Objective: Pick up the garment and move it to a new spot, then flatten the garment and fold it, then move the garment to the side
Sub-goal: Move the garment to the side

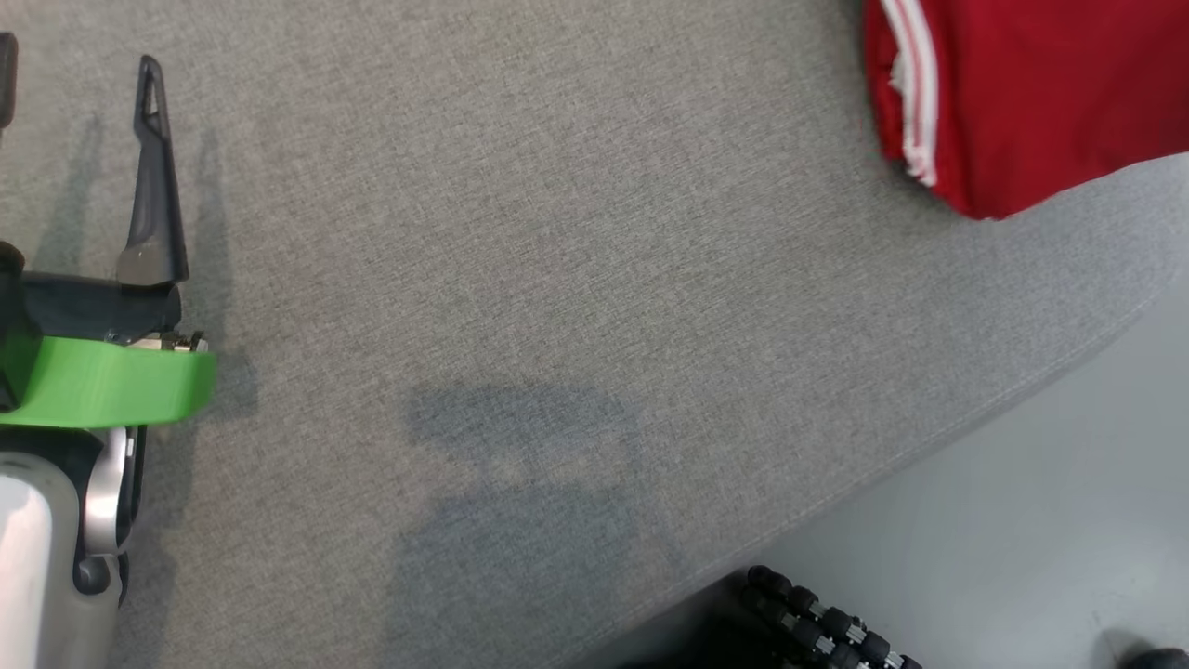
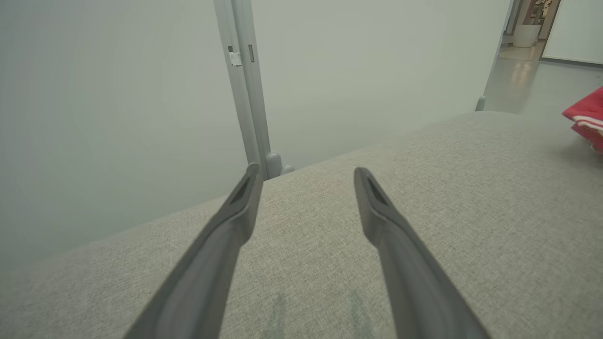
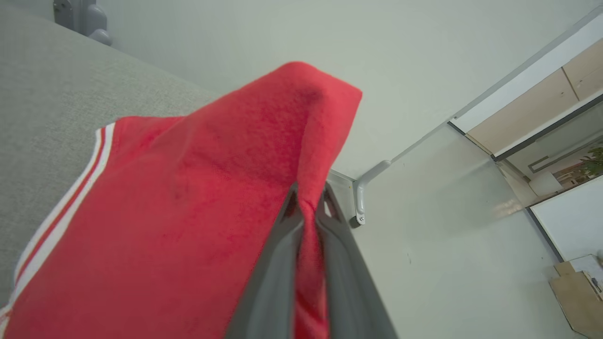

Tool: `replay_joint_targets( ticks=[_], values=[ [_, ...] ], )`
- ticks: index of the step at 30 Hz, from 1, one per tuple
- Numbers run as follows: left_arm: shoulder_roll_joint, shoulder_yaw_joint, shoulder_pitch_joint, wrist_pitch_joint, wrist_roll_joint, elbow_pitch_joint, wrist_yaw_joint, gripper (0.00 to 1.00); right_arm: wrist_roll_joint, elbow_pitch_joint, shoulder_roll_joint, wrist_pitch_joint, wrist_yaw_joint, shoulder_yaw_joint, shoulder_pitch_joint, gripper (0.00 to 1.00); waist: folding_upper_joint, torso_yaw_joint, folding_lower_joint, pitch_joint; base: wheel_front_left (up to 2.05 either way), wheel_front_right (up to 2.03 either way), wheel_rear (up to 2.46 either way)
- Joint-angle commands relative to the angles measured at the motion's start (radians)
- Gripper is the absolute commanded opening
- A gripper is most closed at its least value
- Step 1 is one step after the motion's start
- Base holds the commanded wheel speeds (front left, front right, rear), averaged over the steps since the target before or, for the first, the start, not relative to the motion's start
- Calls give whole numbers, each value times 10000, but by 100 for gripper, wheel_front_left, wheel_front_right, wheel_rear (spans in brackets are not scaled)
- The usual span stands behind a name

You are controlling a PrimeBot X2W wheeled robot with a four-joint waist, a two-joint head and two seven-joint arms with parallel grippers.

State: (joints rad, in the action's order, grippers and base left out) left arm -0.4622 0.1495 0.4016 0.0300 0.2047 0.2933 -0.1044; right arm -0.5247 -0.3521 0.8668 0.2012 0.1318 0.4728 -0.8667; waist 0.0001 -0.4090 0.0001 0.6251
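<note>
The garment (image 1: 1022,93) is red with white stripes along one edge and lies at the far right of the grey fabric surface (image 1: 557,232), part of it past the surface's edge. My right gripper (image 3: 311,193) is shut on a raised fold of the garment (image 3: 188,197), with red cloth pinched between its dark fingers. My left gripper (image 1: 78,56) hovers open over the surface at the far left, nothing between its fingers. In the left wrist view the left gripper (image 2: 307,170) points across bare fabric, and the garment (image 2: 586,115) shows at the right edge.
The surface's curved front edge (image 1: 929,446) runs from lower middle to the right, with pale floor (image 1: 1022,557) beyond it. A black beaded cable (image 1: 817,632) sits below that edge. A pale wall with a grey post (image 2: 245,94) stands behind the surface.
</note>
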Motion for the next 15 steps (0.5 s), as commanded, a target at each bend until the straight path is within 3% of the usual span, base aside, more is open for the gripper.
replay_joint_targets(
  ticks=[1, 3, 4, 6, 11, 15],
  values=[
    [-118, 12, 232, -8, -64, 66, 54, 100, -121, -246, 46, 121, -22, -106, -261, 0, -1, 47, -1, 404, 0, 0, 0],
    [-138, 86, 367, -70, -109, 93, 84, 100, -218, -1085, -168, 319, -22, -237, -589, 0, -1, 212, -1, 583, 0, 0, 0],
    [-122, 133, 428, -81, -115, 96, 108, 100, -164, -1421, -235, 364, -22, -300, -699, 19, -1, 282, -1, 631, 0, 0, 0],
    [-82, 202, 544, -99, -128, 96, 134, 100, -159, -2181, -471, 439, -22, -444, -898, 100, -1, 418, -1, 716, 0, 0, 0],
    [-22, 300, 678, -150, -154, 72, 76, 100, -151, -3412, -1166, 595, -21, -785, -1037, 100, -1, 607, -1, 848, 0, 0, 0],
    [7, 301, 644, -233, -102, -3, 27, 100, -155, -3467, -1676, 659, -21, -1423, -801, 100, -1, 633, -1, 756, 0, 0, 0]
  ],
)
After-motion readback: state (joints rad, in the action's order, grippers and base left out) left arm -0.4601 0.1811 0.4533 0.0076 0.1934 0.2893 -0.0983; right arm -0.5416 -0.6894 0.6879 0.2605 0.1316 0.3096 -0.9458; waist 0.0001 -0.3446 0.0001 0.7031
